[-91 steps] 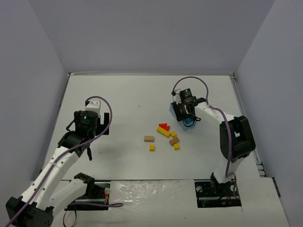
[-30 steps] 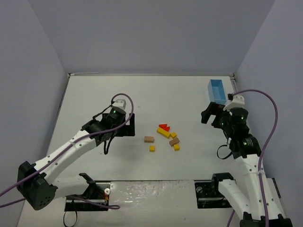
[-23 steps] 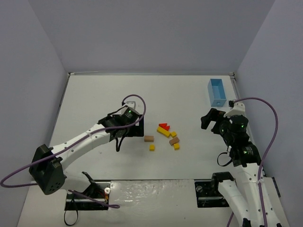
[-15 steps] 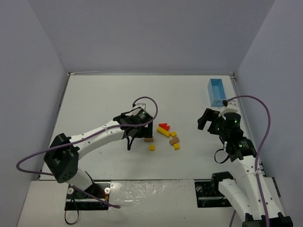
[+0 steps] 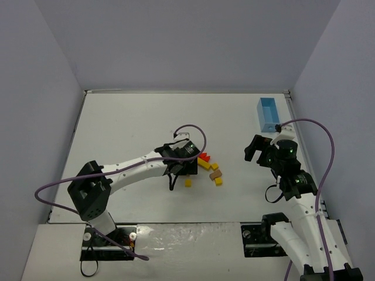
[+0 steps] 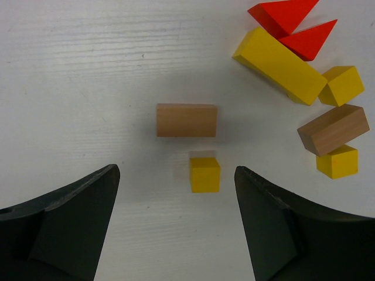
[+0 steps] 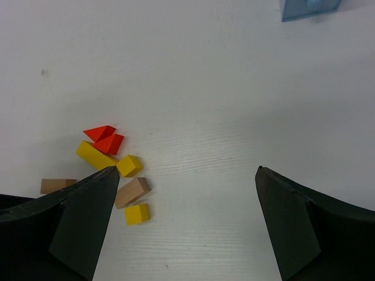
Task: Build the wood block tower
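Observation:
The wooden blocks lie loose and flat on the white table, none stacked. In the left wrist view a tan block (image 6: pixel 186 120) and a small yellow cube (image 6: pixel 204 174) lie below my left gripper (image 6: pixel 176 172), which hovers open with nothing held. To their right are two red wedges (image 6: pixel 281 14), a long yellow block (image 6: pixel 279 65), a yellow cube (image 6: pixel 341 85), another tan block (image 6: pixel 333 129) and a further yellow cube (image 6: pixel 336 161). From above, the left gripper (image 5: pixel 183 167) covers the first tan block. My right gripper (image 5: pixel 258 149) hangs open well right of the cluster (image 5: pixel 210 170).
A light-blue box (image 5: pixel 269 115) stands at the back right near the table's edge, and its corner shows in the right wrist view (image 7: pixel 309 8). Grey walls close in the table on three sides. The right wrist view shows the block cluster (image 7: pixel 117 170) at lower left.
My left arm has swung right across the table to hover over the tan block and yellow cube, and its jaws have narrowed somewhat. The right arm has shifted slightly left, still open.

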{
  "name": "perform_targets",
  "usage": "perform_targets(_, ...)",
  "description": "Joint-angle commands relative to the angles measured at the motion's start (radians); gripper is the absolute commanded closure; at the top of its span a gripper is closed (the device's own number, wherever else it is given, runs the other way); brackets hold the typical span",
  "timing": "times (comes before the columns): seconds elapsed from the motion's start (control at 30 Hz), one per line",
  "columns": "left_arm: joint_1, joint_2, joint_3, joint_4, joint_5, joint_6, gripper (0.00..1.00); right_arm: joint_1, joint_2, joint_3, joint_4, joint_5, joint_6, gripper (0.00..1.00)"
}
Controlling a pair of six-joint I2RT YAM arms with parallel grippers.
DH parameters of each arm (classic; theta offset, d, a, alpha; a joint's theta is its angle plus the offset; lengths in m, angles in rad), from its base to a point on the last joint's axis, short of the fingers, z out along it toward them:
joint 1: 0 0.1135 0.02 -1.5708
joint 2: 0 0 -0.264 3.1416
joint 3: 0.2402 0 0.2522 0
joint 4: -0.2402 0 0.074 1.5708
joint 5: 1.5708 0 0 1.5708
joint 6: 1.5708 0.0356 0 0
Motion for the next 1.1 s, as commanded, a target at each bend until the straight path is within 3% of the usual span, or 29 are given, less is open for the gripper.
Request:
perform_targets(0.0, -0.002, 0.047, 0.126, 0.019, -0.026, 0.056, 0.24, 0.016, 0.007, 0.002, 0.057, 0.017, 0.009, 0.0)
perform_targets(0.23, 0.024, 0.156, 0.287, 0.031, -0.01, 0.21, 0.27, 0.024, 0.033, 0.003, 0.061, -0.01, 0.001, 0.0)
perform_targets(0.6, 0.07, 0.421, 0.614, -0.06, 0.039, 0.213, 0.28, 0.035, 0.03, -0.001, 0.062, -0.014, 0.002, 0.0)
perform_targets(1.07, 0.118, 0.545, 0.675, -0.09, 0.114, 0.203, 0.28, 0.053, 0.03, -0.002, 0.064, -0.006, 0.003, 0.0)
